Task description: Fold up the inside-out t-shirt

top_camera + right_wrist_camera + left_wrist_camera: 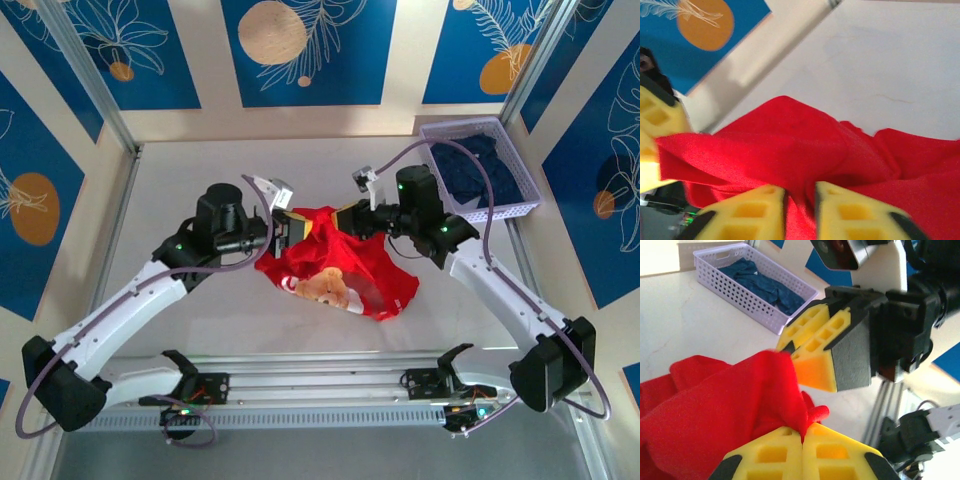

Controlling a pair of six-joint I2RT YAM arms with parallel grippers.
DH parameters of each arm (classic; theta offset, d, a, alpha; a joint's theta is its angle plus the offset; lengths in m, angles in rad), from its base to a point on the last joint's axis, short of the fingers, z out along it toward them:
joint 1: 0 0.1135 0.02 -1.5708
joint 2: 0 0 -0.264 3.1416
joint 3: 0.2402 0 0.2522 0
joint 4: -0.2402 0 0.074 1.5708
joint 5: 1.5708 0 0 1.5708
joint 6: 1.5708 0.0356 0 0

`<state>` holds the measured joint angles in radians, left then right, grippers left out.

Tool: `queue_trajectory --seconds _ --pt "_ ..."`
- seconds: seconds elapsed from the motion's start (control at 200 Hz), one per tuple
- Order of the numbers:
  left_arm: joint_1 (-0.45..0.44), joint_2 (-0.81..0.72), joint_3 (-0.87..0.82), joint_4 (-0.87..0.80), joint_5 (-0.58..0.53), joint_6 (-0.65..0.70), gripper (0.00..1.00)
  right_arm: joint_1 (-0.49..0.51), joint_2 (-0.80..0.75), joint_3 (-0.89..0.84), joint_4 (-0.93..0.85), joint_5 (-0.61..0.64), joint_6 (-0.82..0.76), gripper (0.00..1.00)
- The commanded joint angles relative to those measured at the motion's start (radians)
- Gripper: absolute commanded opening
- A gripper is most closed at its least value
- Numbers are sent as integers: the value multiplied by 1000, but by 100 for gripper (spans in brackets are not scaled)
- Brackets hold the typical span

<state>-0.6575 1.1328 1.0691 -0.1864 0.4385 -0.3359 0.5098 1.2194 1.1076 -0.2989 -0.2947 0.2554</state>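
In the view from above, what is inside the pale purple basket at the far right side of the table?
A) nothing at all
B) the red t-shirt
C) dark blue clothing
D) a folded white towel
C: the basket holds dark navy clothing, while the red t-shirt is outside it, further left in the top view.
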Motion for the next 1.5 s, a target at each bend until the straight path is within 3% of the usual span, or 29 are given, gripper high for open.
queue_trajectory --seconds 0.0,0.085,0.145,0.305,0.4,0.715,0.79,0.86,0.92,1.0,1.13,1.365,1.495 --pt "18 -14 17 18 52 -108 0 51 -18 73 -154 268 -58 31" --pt "26 -28 15 8 43 -110 0 79 -33 92 -217 415 -60 35" --pt "33 -37 15 1 33 -116 0 95 -65 77 -218 444 -73 37" --pt "47 -39 31 -24 30 -115 0 143 -171 -63 -61 220 -115 39" --pt "55 -39 43 -43 18 -114 0 191 -174 -129 12 185 -101 43" --pt "58 -39 52 -45 28 -118 0 326 16 -150 197 420 -54 59" --pt "61 -44 47 -47 16 -117 0 328 52 -134 217 477 -44 53" --pt "70 -52 41 -57 -20 -122 0 316 42 -137 212 477 -41 33" --pt "85 -64 33 -69 -66 -125 0 290 9 -159 207 418 -40 23" --pt "115 -75 20 -76 -104 -135 0 229 -37 -195 206 243 -33 14" --pt "157 -76 3 -49 -61 -161 0 131 -78 -223 213 34 18 0" --pt "191 -87 -1 -81 -52 -147 0 -22 -102 -237 287 -325 76 0" --pt "191 -62 6 -170 -143 -91 0 -37 -96 -247 377 -418 115 0"
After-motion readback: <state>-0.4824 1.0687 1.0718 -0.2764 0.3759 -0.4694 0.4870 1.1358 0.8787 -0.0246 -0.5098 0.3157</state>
